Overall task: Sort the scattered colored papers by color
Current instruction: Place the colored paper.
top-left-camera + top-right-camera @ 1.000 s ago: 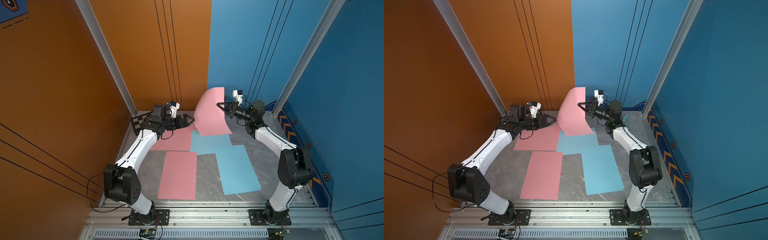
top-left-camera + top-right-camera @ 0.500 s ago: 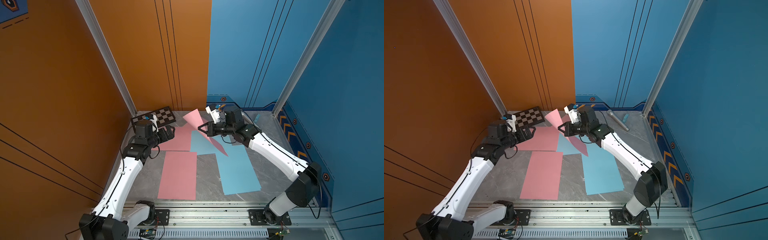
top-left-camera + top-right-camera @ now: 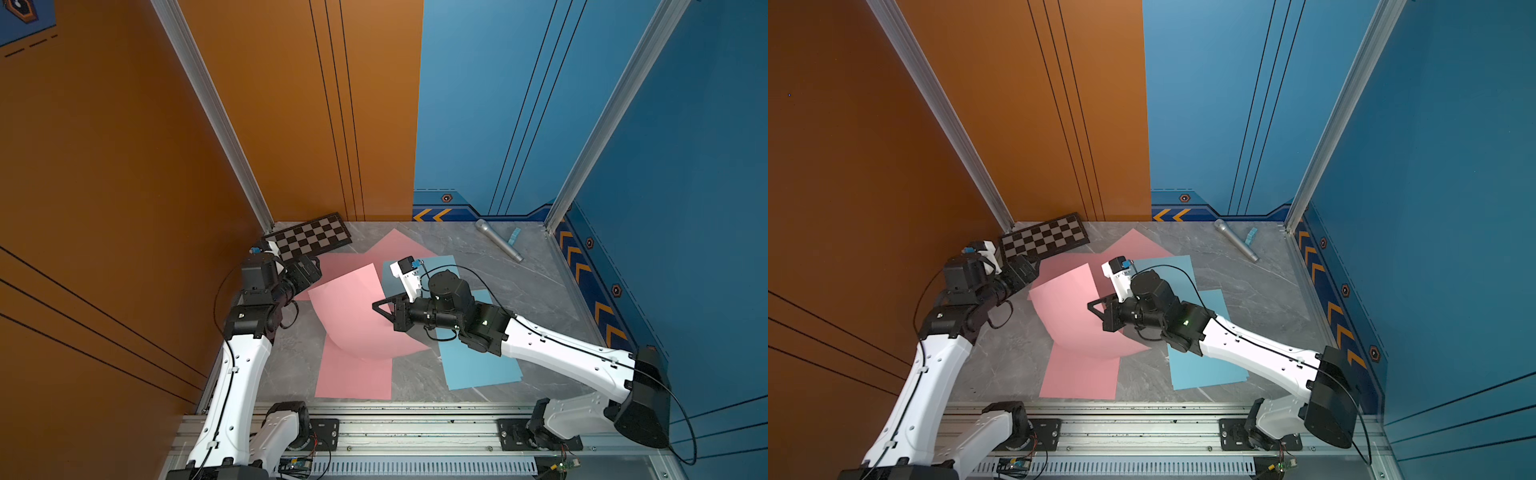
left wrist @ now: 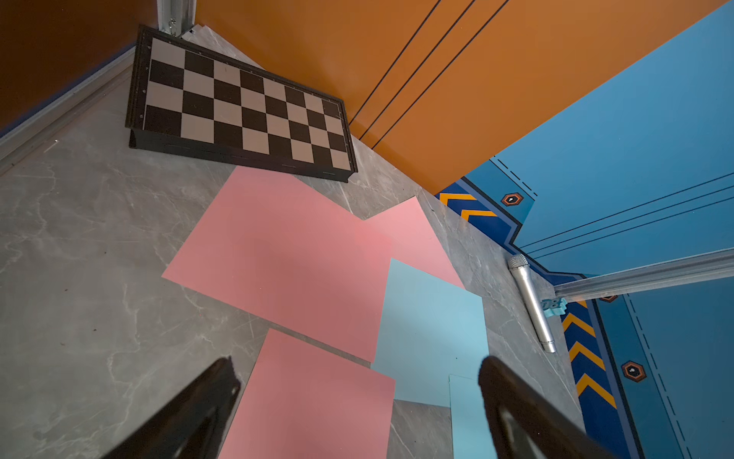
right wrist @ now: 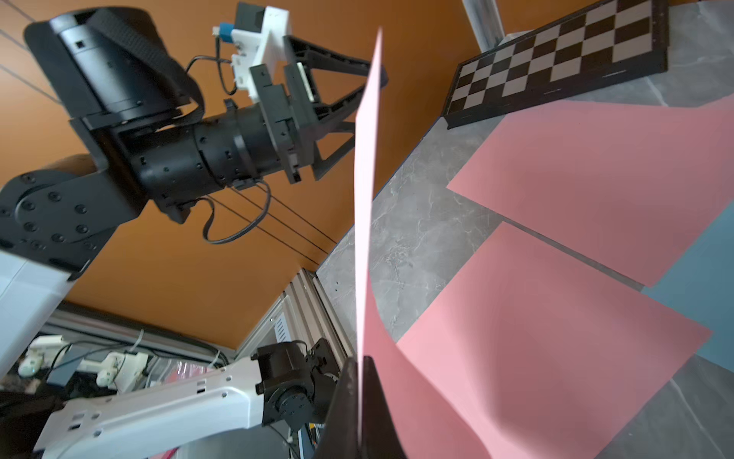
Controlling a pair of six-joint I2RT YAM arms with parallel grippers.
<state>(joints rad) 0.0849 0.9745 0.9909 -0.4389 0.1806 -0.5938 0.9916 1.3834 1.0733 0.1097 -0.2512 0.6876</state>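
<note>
While clamped by one edge in right gripper [image 3: 379,306], curling upright mid-table: pink sheet [image 3: 353,316], above second pink sheet [image 3: 353,378] lying flat. Blue sheets [image 3: 478,370] flat alongside. By checkerboard [image 3: 309,237], left gripper [image 3: 309,268], jaws wide apart, holding nothing.

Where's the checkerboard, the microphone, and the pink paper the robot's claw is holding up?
checkerboard [image 3: 309,239]: in a top view, on its middle squares.
microphone [image 3: 500,244]: in a top view, on its silver handle.
held pink paper [image 3: 347,313]: in a top view, on its curved middle.
</note>
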